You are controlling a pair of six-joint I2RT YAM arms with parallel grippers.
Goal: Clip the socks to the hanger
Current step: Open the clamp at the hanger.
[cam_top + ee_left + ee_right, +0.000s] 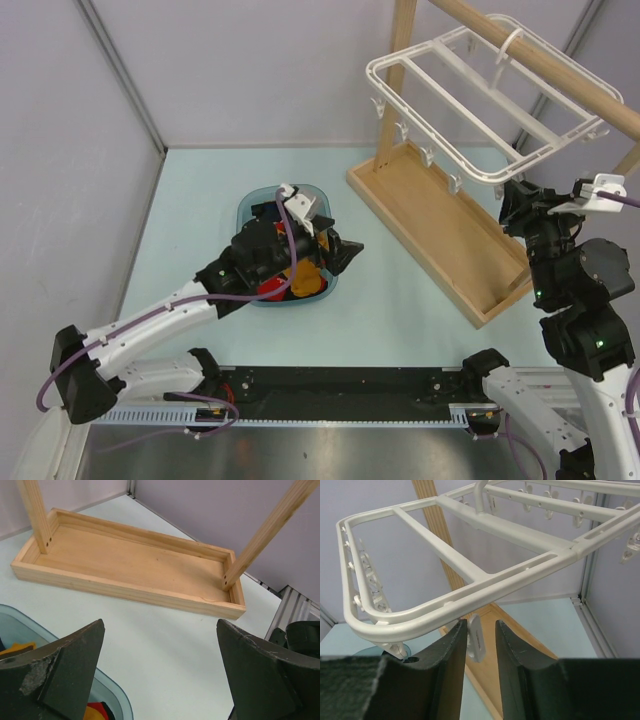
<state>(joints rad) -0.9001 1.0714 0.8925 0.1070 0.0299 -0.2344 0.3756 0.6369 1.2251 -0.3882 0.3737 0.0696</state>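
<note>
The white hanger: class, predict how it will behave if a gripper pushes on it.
The hanger, hung only by its hook over the wooden rod, will probably swing or tilt. Thin, open and plastic, it looks light yet fairly stiff. Its dangling clips may wobble.

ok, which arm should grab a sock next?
Left. Its open left gripper is at the bin holding the socks. The right gripper is up at the hanger, jaws either side of a clip.
</note>
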